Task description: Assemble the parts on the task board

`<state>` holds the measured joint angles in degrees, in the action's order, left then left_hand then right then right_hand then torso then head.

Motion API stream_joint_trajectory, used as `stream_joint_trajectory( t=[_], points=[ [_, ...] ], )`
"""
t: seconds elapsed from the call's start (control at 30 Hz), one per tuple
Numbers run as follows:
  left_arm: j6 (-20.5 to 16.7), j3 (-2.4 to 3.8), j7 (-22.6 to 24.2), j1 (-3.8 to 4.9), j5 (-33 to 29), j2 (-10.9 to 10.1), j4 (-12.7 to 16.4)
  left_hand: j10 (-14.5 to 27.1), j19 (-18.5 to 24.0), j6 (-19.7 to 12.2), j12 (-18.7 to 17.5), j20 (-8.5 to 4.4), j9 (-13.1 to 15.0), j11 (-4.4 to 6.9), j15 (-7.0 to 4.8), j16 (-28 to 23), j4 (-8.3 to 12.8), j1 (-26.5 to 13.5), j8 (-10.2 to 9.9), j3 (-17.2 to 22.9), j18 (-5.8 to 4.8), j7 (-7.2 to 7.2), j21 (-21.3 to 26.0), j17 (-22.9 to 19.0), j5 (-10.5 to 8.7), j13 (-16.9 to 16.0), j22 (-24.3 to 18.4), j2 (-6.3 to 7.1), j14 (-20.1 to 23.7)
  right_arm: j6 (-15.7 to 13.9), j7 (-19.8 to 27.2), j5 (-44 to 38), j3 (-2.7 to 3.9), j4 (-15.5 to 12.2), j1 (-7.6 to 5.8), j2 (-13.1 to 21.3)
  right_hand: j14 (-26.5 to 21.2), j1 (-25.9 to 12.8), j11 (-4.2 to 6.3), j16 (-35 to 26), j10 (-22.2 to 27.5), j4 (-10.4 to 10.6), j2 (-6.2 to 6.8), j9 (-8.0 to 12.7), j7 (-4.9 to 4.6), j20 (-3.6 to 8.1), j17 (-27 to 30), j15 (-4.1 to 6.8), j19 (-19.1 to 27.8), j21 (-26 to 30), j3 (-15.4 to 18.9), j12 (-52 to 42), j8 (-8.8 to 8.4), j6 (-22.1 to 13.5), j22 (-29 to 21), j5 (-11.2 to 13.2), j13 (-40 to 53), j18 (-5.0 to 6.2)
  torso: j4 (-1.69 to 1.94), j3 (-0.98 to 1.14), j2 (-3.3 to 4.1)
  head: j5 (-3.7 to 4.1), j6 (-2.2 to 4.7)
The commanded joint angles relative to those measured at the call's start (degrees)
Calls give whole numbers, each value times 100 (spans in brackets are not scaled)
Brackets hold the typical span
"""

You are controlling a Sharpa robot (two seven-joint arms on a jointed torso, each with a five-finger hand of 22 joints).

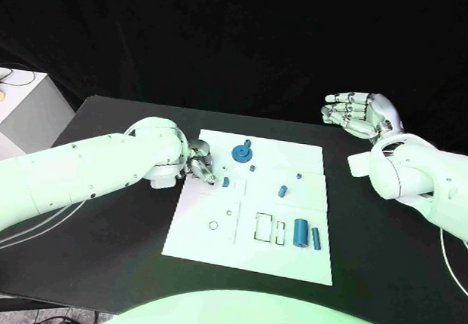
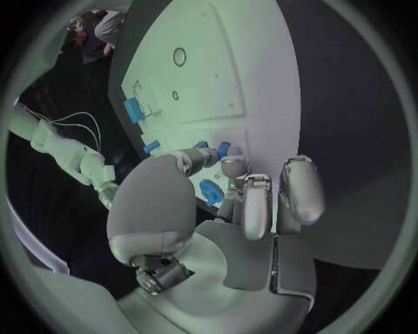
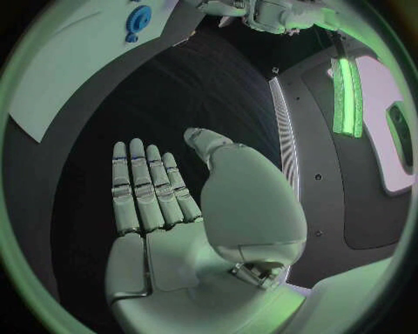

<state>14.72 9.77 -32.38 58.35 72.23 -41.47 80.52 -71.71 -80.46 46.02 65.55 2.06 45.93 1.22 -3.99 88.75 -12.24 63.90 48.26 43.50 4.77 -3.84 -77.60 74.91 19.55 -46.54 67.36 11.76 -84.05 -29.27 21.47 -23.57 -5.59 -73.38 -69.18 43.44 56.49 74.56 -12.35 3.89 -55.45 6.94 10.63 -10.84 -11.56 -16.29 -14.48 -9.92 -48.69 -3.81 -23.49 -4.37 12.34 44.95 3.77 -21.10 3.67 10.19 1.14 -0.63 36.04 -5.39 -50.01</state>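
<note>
I see the table point(image 1: 97, 242) spread black under everything, with the board point(image 1: 281, 249) lying flat in its middle. My left arm point(image 1: 70, 172) reaches in across the table to the board's near-left edge; my right arm point(image 1: 429, 181) is raised off to the board's right, well apart from it.

The right hand point(image 1: 358, 111) hangs over bare table beyond the board's far right corner, half open, fingers bent and side by side, grasping nothing; the right wrist view shows the same half-open hand point(image 3: 174, 209). The left hand point(image 1: 196, 165) sits at the board's left edge with its fingers curled down toward the surface. From the left wrist view the fingertips point(image 2: 233, 165) are just beside a small part point(image 2: 223, 149), but I cannot tell whether they pinch it.

On the board, the gear point(image 1: 241, 153) stands near the far edge. Two cylinders point(image 1: 300, 233) lie side by side near the right edge, toward me. Small parts point(image 1: 282, 190) are scattered between, one point(image 1: 226, 182) just beside the left hand.
</note>
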Motion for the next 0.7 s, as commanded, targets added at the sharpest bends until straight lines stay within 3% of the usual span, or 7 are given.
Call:
stream_joint_trajectory(
  t=[0.03,0.17,0.5,0.7],
  points=[
    [258,-37,-20,-31,-35,26,-16,-39,-42,146,32,-20,13,16,-57,40,954,-80,53,987,-14,105,-21,1374,-8,-3,15,-28,-552,78,50,-5,2,-4,2,-1,-10,-34,8,-7,-48,-31,-33,6,-422,-3,13,3,25,6,-4,27,-21,31,-3,-34,-3,26,3,-1,-5,4,1],
    [229,-42,-32,-31,-39,43,-41,-51,-40,151,25,-30,30,27,-67,41,923,-139,72,963,-13,119,-17,1376,-32,7,10,-43,-553,82,50,-5,2,-2,2,-4,-10,-34,8,-7,-48,-31,-33,6,-422,-3,13,3,25,6,-4,27,-21,31,-3,-34,-3,26,3,-1,-2,3,1],
    [112,-96,-70,-31,38,118,-171,-37,-29,120,-6,-73,67,67,-107,21,660,-443,77,450,-8,177,23,1346,-163,41,-28,-93,-543,104,45,-5,2,-5,6,1,-9,-36,8,-7,-50,-33,-35,8,-422,-3,20,3,25,6,-6,31,-23,33,-4,-55,-3,26,-1,-1,-1,9,1],
    [81,-126,-79,-31,128,132,-224,12,-25,162,-9,-83,46,73,-114,12,417,-571,44,-68,-4,187,53,1335,-196,51,-54,-86,-539,108,45,-5,2,-8,6,6,-9,-36,8,-7,-50,-33,-35,8,-422,-3,20,3,25,6,-6,31,-23,33,-4,-55,-3,26,3,-2,-9,19,1]
  ],
)
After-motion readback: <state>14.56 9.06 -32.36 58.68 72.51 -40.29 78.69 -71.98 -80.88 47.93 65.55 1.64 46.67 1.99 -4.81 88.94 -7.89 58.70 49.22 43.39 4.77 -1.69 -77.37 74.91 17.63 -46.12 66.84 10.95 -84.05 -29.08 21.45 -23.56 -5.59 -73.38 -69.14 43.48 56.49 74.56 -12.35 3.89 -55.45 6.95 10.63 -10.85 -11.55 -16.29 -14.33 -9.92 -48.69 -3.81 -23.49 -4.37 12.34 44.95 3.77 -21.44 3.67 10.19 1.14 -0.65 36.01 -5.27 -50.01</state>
